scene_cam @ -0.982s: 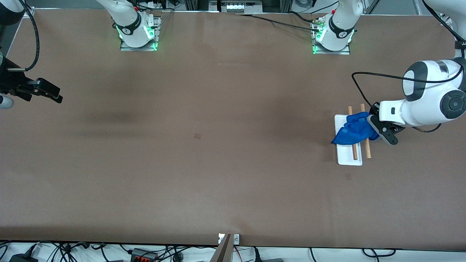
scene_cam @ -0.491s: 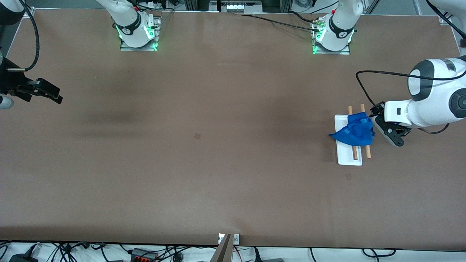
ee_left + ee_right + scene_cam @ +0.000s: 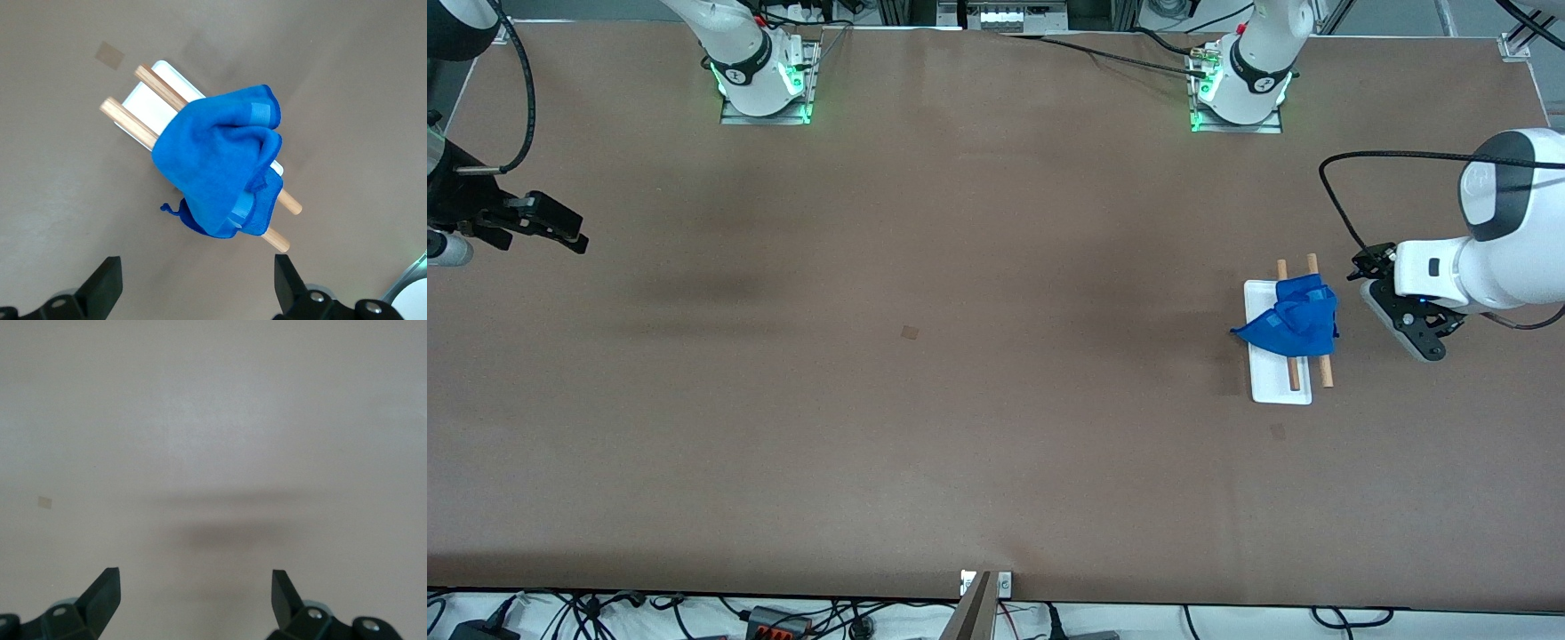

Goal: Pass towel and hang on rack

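I see the towel (image 3: 1288, 325) bunched over the rack (image 3: 1278, 388); left gripper (image 3: 1409, 324) beside it and right gripper (image 3: 560, 233), waiting, both with jaws wide. Lopsided, it may slip off.

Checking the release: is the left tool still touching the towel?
Apart. Front view shows bare table between the left tool and the towel draped on the rack.

You have the blue towel (image 3: 1288, 324) draped over both wooden rods of the rack (image 3: 1278, 384), which stands on the brown bench (image 3: 960, 373) toward the left arm's end. Your left gripper (image 3: 1412, 327) hovers just beside the rack, clear of the cloth, fingers spread with nothing between them. Your right gripper (image 3: 551, 227) waits over the bench's right-arm end, empty.
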Controlling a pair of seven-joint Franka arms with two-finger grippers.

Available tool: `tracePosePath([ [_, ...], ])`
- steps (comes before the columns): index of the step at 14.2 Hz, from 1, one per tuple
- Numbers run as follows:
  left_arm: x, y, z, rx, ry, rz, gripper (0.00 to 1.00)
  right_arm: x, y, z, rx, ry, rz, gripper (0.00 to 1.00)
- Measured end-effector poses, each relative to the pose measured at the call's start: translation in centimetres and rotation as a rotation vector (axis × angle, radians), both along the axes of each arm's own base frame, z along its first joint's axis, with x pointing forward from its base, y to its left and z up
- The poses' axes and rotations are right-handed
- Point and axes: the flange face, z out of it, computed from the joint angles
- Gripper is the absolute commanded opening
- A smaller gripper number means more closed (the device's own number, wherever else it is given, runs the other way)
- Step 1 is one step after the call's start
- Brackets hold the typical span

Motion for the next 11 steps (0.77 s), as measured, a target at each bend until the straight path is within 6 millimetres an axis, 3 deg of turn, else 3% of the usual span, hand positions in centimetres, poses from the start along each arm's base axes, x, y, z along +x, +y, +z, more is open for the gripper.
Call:
tracePosePath([
  [6,0.7,-0.7,3.7,-0.033,0.004,0.107,1.0,0.0,-1.2,0.3,-0.001,-0.005,0.005,1.0],
  [11,0.3,-2.0,7.7,-0.018,0.079,0.387,1.0,-0.3,-0.6,0.1,0.0,0.02,0.018,1.0],
])
